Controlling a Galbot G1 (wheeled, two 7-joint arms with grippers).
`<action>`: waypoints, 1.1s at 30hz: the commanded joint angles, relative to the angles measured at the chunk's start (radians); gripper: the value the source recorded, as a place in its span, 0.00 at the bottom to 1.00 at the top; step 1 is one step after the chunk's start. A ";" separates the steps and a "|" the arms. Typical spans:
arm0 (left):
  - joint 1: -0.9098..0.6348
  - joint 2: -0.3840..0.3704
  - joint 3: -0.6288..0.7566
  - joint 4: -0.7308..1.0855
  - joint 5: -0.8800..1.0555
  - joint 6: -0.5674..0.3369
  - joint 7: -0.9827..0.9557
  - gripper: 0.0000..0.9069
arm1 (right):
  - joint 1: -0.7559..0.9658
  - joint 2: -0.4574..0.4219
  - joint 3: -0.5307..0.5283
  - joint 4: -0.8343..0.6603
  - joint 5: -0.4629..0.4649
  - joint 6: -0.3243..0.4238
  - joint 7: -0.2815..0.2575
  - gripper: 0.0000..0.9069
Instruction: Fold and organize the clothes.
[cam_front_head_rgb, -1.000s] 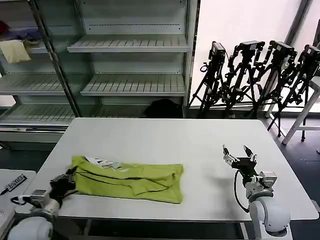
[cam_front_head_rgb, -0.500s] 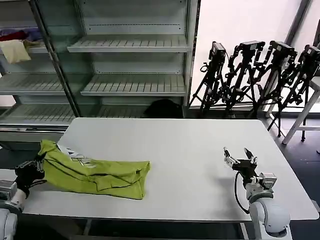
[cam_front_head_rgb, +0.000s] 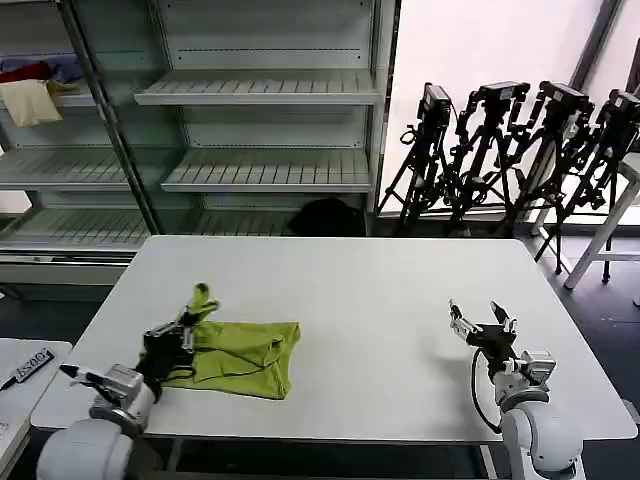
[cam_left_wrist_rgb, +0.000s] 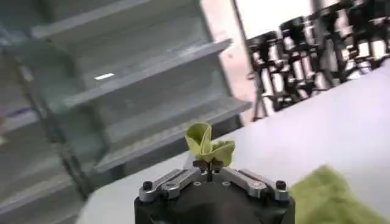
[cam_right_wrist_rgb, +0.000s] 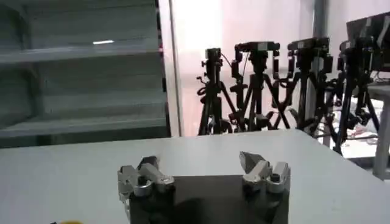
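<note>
The lime yellow-green T-shirt (cam_front_head_rgb: 238, 355) lies bunched on the front left of the white table (cam_front_head_rgb: 380, 290). One corner of it is lifted above the pile. My left gripper (cam_front_head_rgb: 186, 325) is shut on that raised corner, and in the left wrist view the pinched cloth (cam_left_wrist_rgb: 208, 145) sticks up past the closed fingertips of the left gripper (cam_left_wrist_rgb: 209, 164). More of the shirt (cam_left_wrist_rgb: 332, 198) lies lower beside it. My right gripper (cam_front_head_rgb: 481, 322) hovers open over the table's front right, well clear of the shirt. In the right wrist view the right gripper (cam_right_wrist_rgb: 198, 167) has nothing between its spread fingers.
Metal shelving (cam_front_head_rgb: 260, 90) stands behind the table, with cream and purple cloths (cam_front_head_rgb: 32, 95) on an upper left shelf. Several black tripods (cam_front_head_rgb: 520, 150) lean at the back right. A low white surface (cam_front_head_rgb: 25, 365) sits beside the table's left edge.
My left gripper has carried the shirt's left end up and rightward over the rest, but that end is still held in the air, not yet folded down. The right gripper has barely moved.
</note>
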 joint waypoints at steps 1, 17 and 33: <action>-0.020 -0.040 0.238 -0.009 0.033 0.043 -0.020 0.00 | -0.002 0.001 -0.001 -0.002 0.000 0.000 -0.001 1.00; -0.051 -0.085 0.303 0.063 0.064 0.084 -0.094 0.02 | 0.008 0.010 -0.017 -0.016 -0.007 -0.002 -0.001 1.00; -0.050 -0.173 0.397 0.139 0.111 0.079 -0.173 1.00 | 0.016 0.014 -0.020 -0.026 -0.013 -0.004 0.001 1.00</action>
